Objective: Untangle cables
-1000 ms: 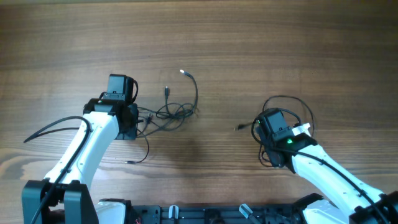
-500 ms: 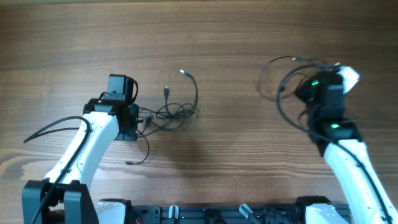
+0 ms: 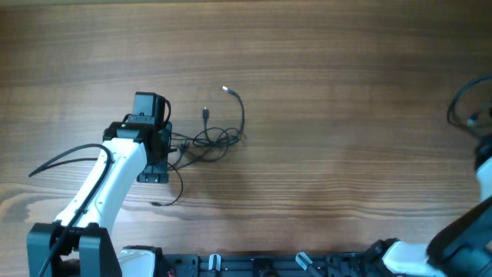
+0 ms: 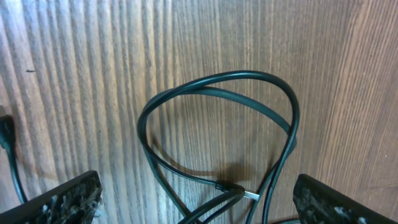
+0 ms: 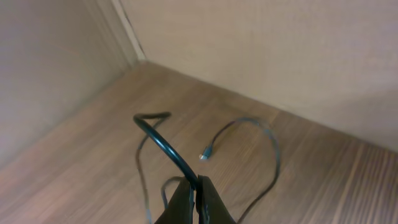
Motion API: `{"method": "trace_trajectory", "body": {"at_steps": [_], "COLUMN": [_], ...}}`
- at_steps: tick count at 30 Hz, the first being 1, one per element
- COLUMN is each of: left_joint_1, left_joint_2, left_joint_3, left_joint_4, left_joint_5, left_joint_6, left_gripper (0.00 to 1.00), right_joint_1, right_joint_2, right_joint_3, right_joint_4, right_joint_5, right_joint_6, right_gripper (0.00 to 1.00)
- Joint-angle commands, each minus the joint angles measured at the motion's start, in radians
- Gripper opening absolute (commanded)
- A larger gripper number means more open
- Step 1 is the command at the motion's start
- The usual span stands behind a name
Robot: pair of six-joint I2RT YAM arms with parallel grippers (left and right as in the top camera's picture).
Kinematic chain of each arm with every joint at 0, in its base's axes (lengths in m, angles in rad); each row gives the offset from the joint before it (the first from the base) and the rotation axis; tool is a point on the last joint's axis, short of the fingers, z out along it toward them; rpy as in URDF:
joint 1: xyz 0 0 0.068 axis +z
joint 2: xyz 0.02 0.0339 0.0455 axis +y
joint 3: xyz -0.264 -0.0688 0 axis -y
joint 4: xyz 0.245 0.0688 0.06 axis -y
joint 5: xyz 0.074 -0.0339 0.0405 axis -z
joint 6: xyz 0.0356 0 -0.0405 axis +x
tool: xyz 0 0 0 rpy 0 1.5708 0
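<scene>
With the right end effector [image 5: 196,190] pinching one thin black-green cable [image 5: 163,144] and swung out to the right edge of the brown wooden bench [image 3: 323,69], and the left end effector [image 4: 199,198] newly spread above the remaining thin dark tangle [image 3: 214,137] left of centre, one strand appears separated.

Right arm [image 3: 486,181] cut off at overhead's right edge, cable loop [image 3: 452,108] cropped there, tangle [image 3: 209,139] strands indistinguishable

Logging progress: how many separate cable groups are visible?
2: a tangle on the table by the open left gripper; one cable pinched in the shut right gripper. Strands may overlap.
</scene>
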Motion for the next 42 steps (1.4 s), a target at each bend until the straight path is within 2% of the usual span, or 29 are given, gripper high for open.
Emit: {"method": "trace_trajectory", "body": {"at_steps": [1, 4, 5, 6, 7, 8, 10, 11, 13, 15, 16, 17, 18, 19, 21, 22, 23, 24, 27, 30, 34, 38, 40, 42], "left_joint_1": [0.005, 0.005, 0.005, 0.005, 0.005, 0.005, 0.005, 0.005, 0.005, 0.005, 0.005, 0.005, 0.005, 0.004, -0.005, -0.033, -0.053, -0.082, -0.15, -0.217, -0.218, -0.218, -0.218, -0.219], "left_joint_2": [-0.012, -0.012, -0.012, -0.012, -0.012, -0.012, -0.012, -0.012, -0.012, -0.012, -0.012, -0.012, -0.012, -0.012, -0.012, -0.012, -0.013, -0.014, -0.02, -0.03, -0.082, -0.181, -0.208, -0.218], "left_joint_3": [-0.006, -0.007, -0.007, -0.006, -0.006, -0.006, -0.006, -0.006, -0.006, -0.006, -0.006, -0.006, -0.006, -0.006, -0.006, -0.006, -0.006, -0.006, 0.011, 0.069, 0.136, 0.171, 0.171, 0.171], "left_joint_4": [-0.001, -0.001, -0.001, -0.001, -0.001, -0.001, -0.001, -0.001, 0.001, 0.026, 0.068, 0.151, 0.226, 0.273, 0.298, 0.316, 0.331, 0.359, 0.456, 0.65, 0.714, 0.746, 0.745, 0.745], "left_joint_5": [-0.016, -0.016, -0.013, -0.013, -0.013, -0.013, -0.013, -0.007, 0.003, 0.025, 0.077, 0.205, 0.336, 0.431, 0.515, 0.554, 0.57, 0.591, 0.629, 0.661, 0.661, 0.645, 0.625, 0.614], "left_joint_6": [0.006, 0.006, 0.006, 0.006, 0.006, 0.006, 0.006, 0.006, 0.035, 0.163, 0.318, 0.539, 0.679, 0.73, 0.763, 0.847, 0.88, 0.912, 0.909, 0.85, 0.846, 0.846, 0.84, 0.797], "left_gripper": [1.0, 1.0, 1.0, 1.0, 1.0, 1.0, 1.0, 1.0, 1.0, 1.0, 1.0, 0.98, 0.57, 0.32, 0.22, 0.09, 0.06, 0.04, 0.04, 0.04, 0.04, 0.04, 0.04, 0.04], "right_joint_1": [-0.024, -0.048, -0.059, -0.059, -0.059, -0.06, -0.061, -0.061, -0.061, -0.06, -0.058, -0.058, -0.058, -0.057, -0.028, 0.024, 0.067, 0.153, 0.365, 0.658, 0.779, 0.85, 0.897, 0.984], "right_joint_2": [0.14, 0.256, 0.306, 0.335, 0.349, 0.347, 0.323, 0.303, 0.262, 0.161, 0.112, 0.027, -0.036, -0.085, -0.13, -0.14, -0.14, -0.14, -0.14, -0.14, -0.14, -0.14, -0.139, -0.139], "right_joint_3": [0.22, 0.331, 0.336, 0.336, 0.336, 0.338, 0.362, 0.393, 0.433, 0.439, 0.439, 0.439, 0.439, 0.439, 0.436, 0.434, 0.434, 0.43, 0.393, 0.273, 0.11, -0.024, -0.06, -0.085], "right_joint_4": [-0.053, -0.112, -0.139, -0.171, -0.221, -0.248, -0.335, -0.406, -0.498, -0.577, -0.605, -0.657, -0.702, -0.747, -0.826, -0.895, -0.948, -1.022, -1.094, -1.049, -0.878, -0.7, -0.622, -0.498], "right_joint_5": [-0.011, 0.097, 0.097, 0.097, 0.102, 0.133, 0.229, 0.266, 0.296, 0.29, 0.256, 0.124, -0.042, -0.237, -0.526, -0.65, -0.673, -0.667, -0.667, -0.67, -0.683, -1.126, -1.191, -1.139], "right_joint_6": [-0.13, -0.154, -0.154, -0.151, -0.15, -0.127, -0.061, -0.049, -0.05, -0.045, -0.046, -0.013, 0.066, 0.14, 0.211, 0.209, 0.189, 0.144, 0.028, -0.092, -0.023, -0.323, -0.356, -0.329], "right_gripper": [0.04, 0.04, 0.17, 0.48, 0.72, 0.82, 0.84, 1.0, 1.0, 1.0, 1.0, 1.0, 1.0, 1.0, 1.0, 1.0, 1.0, 1.0, 1.0, 1.0, 1.0, 0.99, 1.0, 1.0]}}
